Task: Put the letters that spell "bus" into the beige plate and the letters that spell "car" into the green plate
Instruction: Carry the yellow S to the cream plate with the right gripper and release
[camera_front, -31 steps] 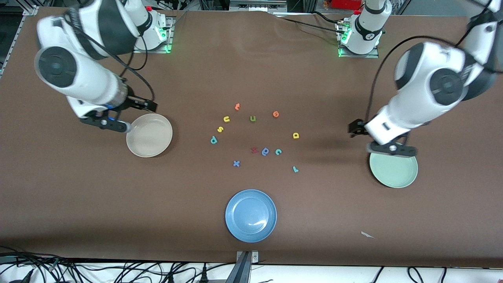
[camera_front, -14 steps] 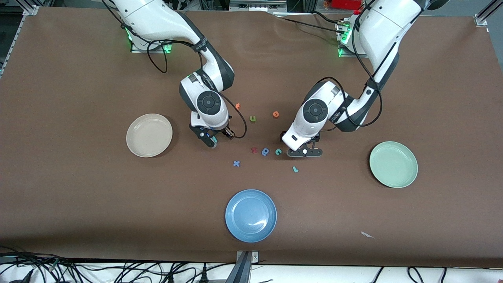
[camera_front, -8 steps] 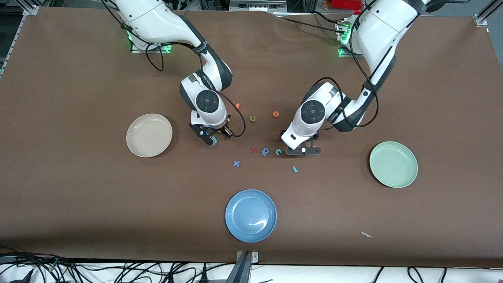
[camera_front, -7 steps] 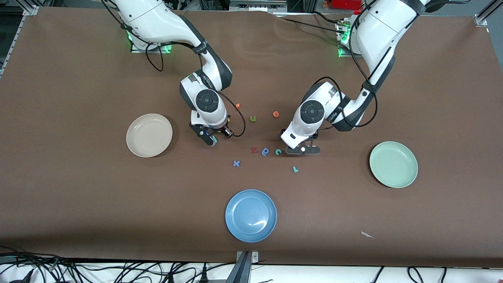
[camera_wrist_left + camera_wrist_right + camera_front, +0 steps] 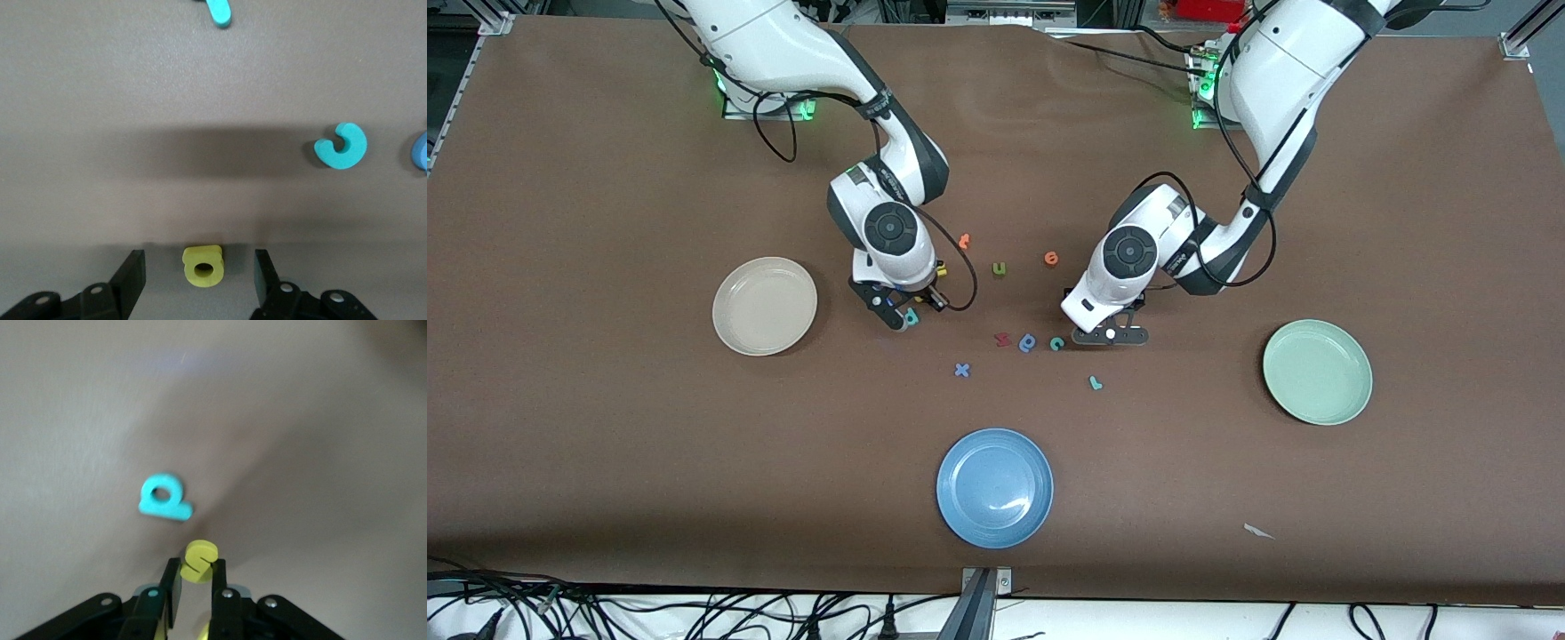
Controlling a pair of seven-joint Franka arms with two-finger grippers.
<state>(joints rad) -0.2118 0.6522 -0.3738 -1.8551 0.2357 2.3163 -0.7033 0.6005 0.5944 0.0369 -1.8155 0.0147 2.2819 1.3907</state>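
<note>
My right gripper (image 5: 197,572) is shut on the yellow "s" (image 5: 199,560), low over the table beside the teal "b" (image 5: 165,499), which lies flat. The beige plate (image 5: 765,306) sits toward the right arm's end and holds nothing. My left gripper (image 5: 199,270) is down at the table and open, its fingers (image 5: 131,270) standing on either side of the yellow "a" (image 5: 203,265) with gaps. The teal "c" (image 5: 1056,343) lies beside that gripper. The teal "r" (image 5: 1095,382) lies nearer the front camera. The green plate (image 5: 1317,372) is bare.
Around the middle lie an olive "u" (image 5: 999,268), two orange letters (image 5: 964,240) (image 5: 1051,258), a red letter (image 5: 1002,339), a blue round letter (image 5: 1027,342) and a blue "x" (image 5: 961,370). A blue plate (image 5: 994,487) sits near the front edge, a white scrap (image 5: 1258,531) beside it.
Both arms swung in from the plates to the letters. The right gripper's fingers closed on the yellow "s". The left gripper's fingers narrowed around the yellow "a".
</note>
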